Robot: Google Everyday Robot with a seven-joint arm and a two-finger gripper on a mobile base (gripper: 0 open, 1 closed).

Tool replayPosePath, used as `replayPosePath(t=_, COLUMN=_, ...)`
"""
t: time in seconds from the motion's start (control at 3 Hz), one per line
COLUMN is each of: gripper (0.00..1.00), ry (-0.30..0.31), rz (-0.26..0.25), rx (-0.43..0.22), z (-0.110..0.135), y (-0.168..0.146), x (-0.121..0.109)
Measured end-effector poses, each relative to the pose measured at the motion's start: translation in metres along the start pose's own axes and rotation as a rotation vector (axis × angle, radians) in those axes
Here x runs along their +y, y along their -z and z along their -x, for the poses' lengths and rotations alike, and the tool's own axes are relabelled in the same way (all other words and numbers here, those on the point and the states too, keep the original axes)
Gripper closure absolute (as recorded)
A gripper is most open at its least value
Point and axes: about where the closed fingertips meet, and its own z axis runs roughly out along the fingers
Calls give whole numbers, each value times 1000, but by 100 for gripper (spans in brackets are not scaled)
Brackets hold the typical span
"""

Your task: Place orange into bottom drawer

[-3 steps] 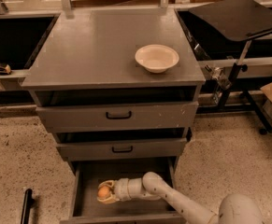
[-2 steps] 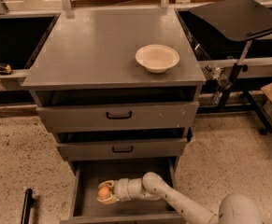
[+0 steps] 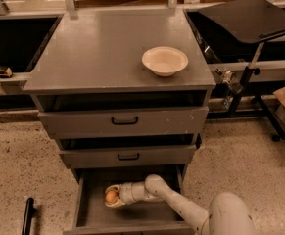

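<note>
The bottom drawer (image 3: 90, 214) of the grey cabinet is pulled open at the lower middle of the camera view. My gripper (image 3: 110, 197) reaches into it from the right, on the end of the white arm. Its fingers are closed around the small orange (image 3: 111, 196), which sits between them low inside the drawer's left half. I cannot tell whether the orange touches the drawer floor.
A cream bowl (image 3: 164, 60) stands on the cabinet top (image 3: 98, 53). The two upper drawers (image 3: 125, 121) with black handles stick out slightly above the arm. A black tray stand (image 3: 252, 16) is at the right, a black bar (image 3: 28, 217) on the floor at the left.
</note>
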Motion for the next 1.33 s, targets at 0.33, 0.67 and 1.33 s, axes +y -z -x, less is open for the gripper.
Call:
replayPosePath(t=0.33, gripper=100, ry=55, rz=28, rx=45, z=-17, y=-8, x=-5)
replayPosePath(t=0.67, gripper=82, ry=10, rz=17, rx=-38, z=-29, y=-13, x=-5)
replayPosePath(t=1.33, gripper=37, ry=-149, rz=-4, rx=-144, z=-34, y=-8, x=6)
